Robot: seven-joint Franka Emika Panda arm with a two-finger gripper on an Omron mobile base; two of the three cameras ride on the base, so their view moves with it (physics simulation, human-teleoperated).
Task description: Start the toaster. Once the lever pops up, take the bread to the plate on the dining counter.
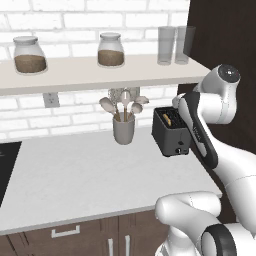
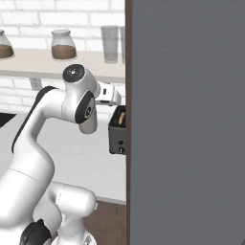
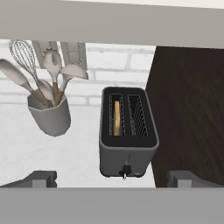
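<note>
The toaster [image 3: 129, 151] is a dark grey two-slot box at the right end of the wall counter, also seen in the left base view [image 1: 171, 132] and the right base view [image 2: 116, 134]. The bread [image 3: 116, 118], a tan slice, stands sunk in its left slot [image 1: 170, 119]. A small knob [image 3: 126, 170] sits low on the toaster's front. My gripper [image 3: 113, 178] hovers above and in front of the toaster, open, its fingertips [image 3: 43, 178] wide apart with nothing between them. The plate and the dining counter are out of view.
A grey utensil cup [image 3: 49, 116] with spoons and a whisk stands left of the toaster [image 1: 124, 131]. A shelf [image 1: 90, 72] with jars and glasses hangs overhead. A dark wood panel [image 3: 188, 109] rises right beside the toaster. A tall grey panel [image 2: 186, 119] covers the right base view's right half.
</note>
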